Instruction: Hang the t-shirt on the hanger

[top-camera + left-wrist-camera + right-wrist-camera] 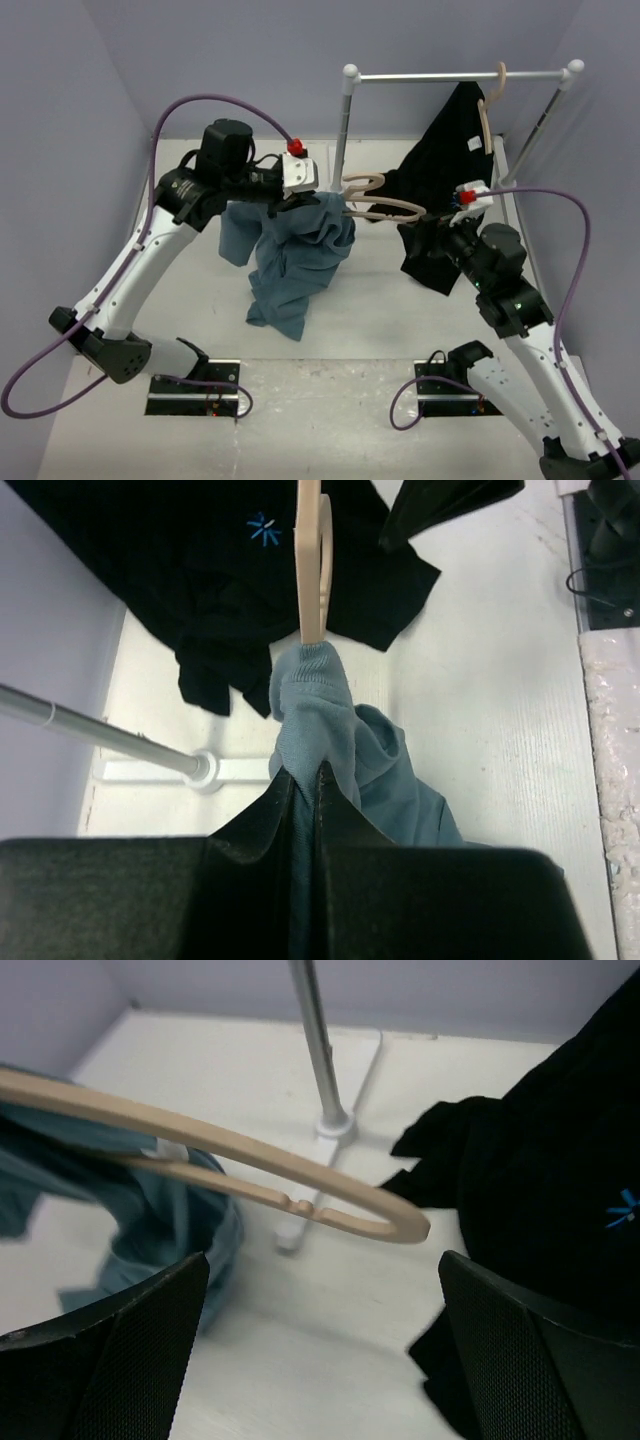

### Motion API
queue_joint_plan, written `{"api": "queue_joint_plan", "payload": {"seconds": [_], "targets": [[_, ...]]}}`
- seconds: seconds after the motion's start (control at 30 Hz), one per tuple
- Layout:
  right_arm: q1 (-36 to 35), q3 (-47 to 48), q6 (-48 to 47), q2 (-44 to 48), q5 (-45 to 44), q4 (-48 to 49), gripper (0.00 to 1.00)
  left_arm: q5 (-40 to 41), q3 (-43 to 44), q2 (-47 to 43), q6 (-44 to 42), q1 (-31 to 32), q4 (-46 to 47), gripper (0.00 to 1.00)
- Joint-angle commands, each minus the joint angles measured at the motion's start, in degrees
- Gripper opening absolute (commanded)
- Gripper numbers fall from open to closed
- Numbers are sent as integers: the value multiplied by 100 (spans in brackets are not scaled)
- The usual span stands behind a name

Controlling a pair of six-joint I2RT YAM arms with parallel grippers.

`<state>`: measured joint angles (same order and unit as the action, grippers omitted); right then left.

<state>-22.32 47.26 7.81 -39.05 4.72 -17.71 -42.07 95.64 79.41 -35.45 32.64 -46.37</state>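
Lavender walls are framing a white table (370, 325). At centre frame the left end effector (306, 772) is clamping the t-shirt (300, 260); the hanger (385, 207) is poking into its fabric, while the right end effector (322, 1260) is standing wide apart near the hanger's free end.

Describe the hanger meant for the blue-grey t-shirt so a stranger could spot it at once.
Find the metal clothes rail at the back, then look just in front of its left post. The hanger there is pale wood, level in mid-air, one arm buried in the blue-grey t-shirt; its twin hangs on the rail wearing a black garment.
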Motion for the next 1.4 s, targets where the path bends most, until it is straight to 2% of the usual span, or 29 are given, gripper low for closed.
{"api": "queue_joint_plan", "payload": {"seconds": [0.0, 0.03, 0.13, 0.17, 0.23, 0.4, 0.53, 0.7, 0.77, 0.8, 0.87, 1.03, 1.17, 1.2, 1.27, 1.37], "targets": [[8, -839, 2927, 1026, -964, 304, 99, 553, -471, -737, 956, -18, 728, 0], [8, -1094, 3253, 1184, -720, 519, 97, 559, -577, -835, 1015, -21, 777, 0], [0, -2201, 4574, 1438, 238, 2313, 92, 636, -878, -1137, 1279, -21, 1007, 0], [0, -2470, 4905, 1444, 403, 2489, 91, 693, -906, -1192, 1349, -21, 1068, 0], [-85, -2894, 5442, 886, 811, 3545, 85, 887, -1027, -1258, 1558, -21, 1192, 0], [-911, -2252, 5421, -733, 438, 4102, 82, 896, -1108, -1224, 1837, -21, 1273, 0], [-1318, -1686, 5354, -1674, 99, 4250, 80, 898, -1197, -1226, 1906, -21, 1354, 0], [-1729, -1522, 5407, -2453, -217, 4509, 73, 964, -1274, -1213, 1947, -15, 1440, 0], [-1834, -1509, 5446, -2781, -306, 4576, 62, 1025, -1270, -1202, 1964, -21, 1454, 0], [-1861, -1548, 5466, -2932, -313, 4661, 50, 1103, -1283, -1215, 1971, -21, 1487, 0], [-1888, -1623, 5491, -3118, -330, 4757, 40, 1194, -1306, -1248, 2012, -21, 1543, 0], [-1951, -1747, 5511, -3133, -474, 4585, 39, 1361, -1355, -1323, 2095, -13, 1711, 0], [-1942, -1808, 5441, -2905, -1132, 3950, 3, 1596, -1364, -1358, 2103, -13, 1719, 0], [-1916, -1861, 5406, -2772, -1264, 3738, 0, 1658, -1364, -1367, 2051, -21, 1701, 0], [-1750, -1953, 5278, -2346, -1456, 3266, 0, 1721, -1379, -1421, 2014, -14, 1662, 0], [-1096, -1875, 4983, -1574, -1436, 2564, 0, 1637, -1507, -1604, 1999, -21, 1732, 0]]}}
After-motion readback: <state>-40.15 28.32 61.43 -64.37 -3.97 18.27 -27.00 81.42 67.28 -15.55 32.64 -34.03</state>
